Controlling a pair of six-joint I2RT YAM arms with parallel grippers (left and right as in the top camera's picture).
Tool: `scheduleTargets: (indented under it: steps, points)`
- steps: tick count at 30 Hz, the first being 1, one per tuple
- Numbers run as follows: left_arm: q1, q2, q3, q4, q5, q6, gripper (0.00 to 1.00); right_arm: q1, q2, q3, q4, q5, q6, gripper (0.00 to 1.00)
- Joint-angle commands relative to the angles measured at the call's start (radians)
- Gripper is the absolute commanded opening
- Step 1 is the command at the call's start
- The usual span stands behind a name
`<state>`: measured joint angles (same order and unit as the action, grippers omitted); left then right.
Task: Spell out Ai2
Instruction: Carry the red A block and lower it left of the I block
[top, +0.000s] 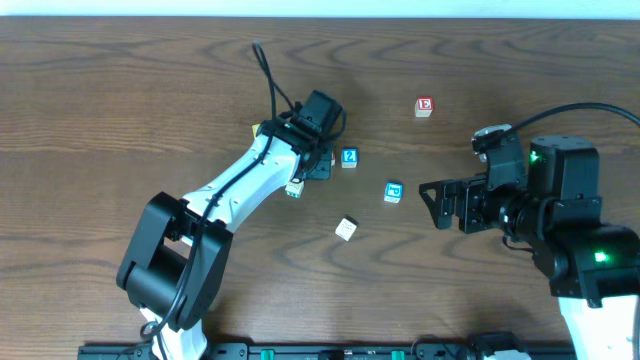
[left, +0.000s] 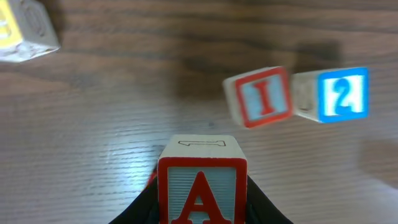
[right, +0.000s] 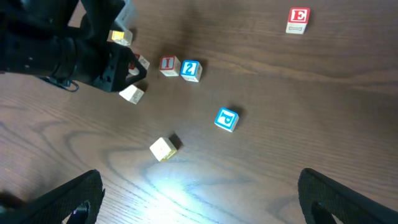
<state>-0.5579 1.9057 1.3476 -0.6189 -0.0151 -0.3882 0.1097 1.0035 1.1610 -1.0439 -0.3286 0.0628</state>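
- Dark wood-grain table (top: 120, 90) fills every view, and blocks lie scattered around its middle.
- My left gripper (top: 318, 162) reaches to the centre of the overhead view. In the left wrist view its fingers (left: 140, 210) are clamped on the sides of the A block (left: 202, 186), whose red letter faces the camera.
- I cannot tell whether the A block rests on the wood or hangs just above it.
- Up and to the right of it, the I block (left: 260, 96) sits slightly tilted, right against the 2 block (left: 339, 94); the A is apart from both.
- A yellowish block (left: 25, 28) shows at the upper left of that view.
- My right gripper (top: 432, 205) hovers at the right of the overhead view, fingers spread wide, holding nothing.
- E block (top: 425, 106) lies alone at the upper right, well apart from the rest.
- A lone blue block (top: 393, 191) and a pale block (top: 346, 228) lie below the 2.
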Motion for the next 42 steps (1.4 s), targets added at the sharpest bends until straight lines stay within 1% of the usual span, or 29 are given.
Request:
scheduleTargets:
  steps: [1, 3, 9, 30, 36, 42]
  points:
    - [0.002, 0.003, -0.001, 0.018, -0.083, -0.043, 0.06, -0.007, -0.002, 0.003, 0.0, -0.037, -0.02, 0.99]
    - [0.002, 0.004, -0.003, 0.029, -0.108, -0.069, 0.06, -0.007, -0.002, 0.003, 0.0, -0.046, -0.019, 0.99]
    - [0.002, 0.049, -0.004, 0.063, -0.102, -0.096, 0.06, -0.007, -0.002, 0.003, 0.0, -0.051, -0.015, 0.99]
    - [0.002, 0.133, -0.004, 0.112, -0.069, -0.099, 0.06, -0.007, -0.002, 0.003, 0.0, -0.073, -0.008, 0.99]
    - [0.002, 0.135, -0.004, 0.15, -0.061, -0.098, 0.06, -0.007, -0.002, 0.003, 0.003, -0.08, -0.008, 0.99]
    - [0.002, 0.135, -0.004, 0.151, -0.064, -0.09, 0.06, -0.007, -0.002, 0.003, 0.004, -0.084, -0.008, 0.99]
